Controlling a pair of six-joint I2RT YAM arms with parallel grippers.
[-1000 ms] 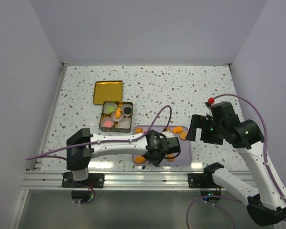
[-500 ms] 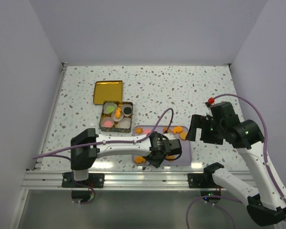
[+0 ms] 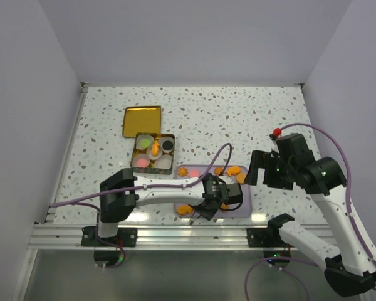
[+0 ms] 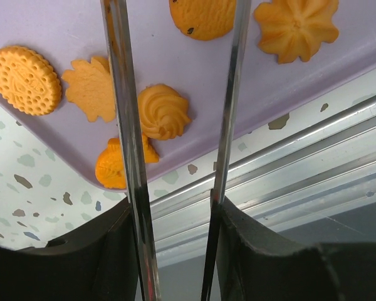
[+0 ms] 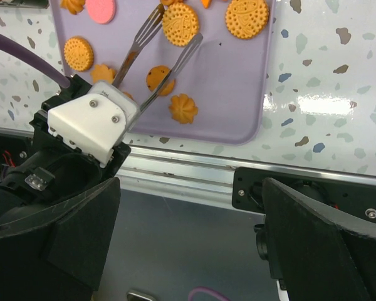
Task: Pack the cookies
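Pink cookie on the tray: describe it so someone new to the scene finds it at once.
Start at the purple tray at the near edge of the table. In its far left corner, beside an orange flower cookie, lies the pink cookie. It is a plain round and the only pink piece on that tray; its neighbours are all orange.

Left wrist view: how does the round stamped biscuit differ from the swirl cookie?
The round biscuit is flat with a beaded rim; the swirl cookie is piped in raised ridges. The round biscuit lies outside the fingers of the left gripper; the swirl cookie lies between them. Both are orange and rest on the purple tray.
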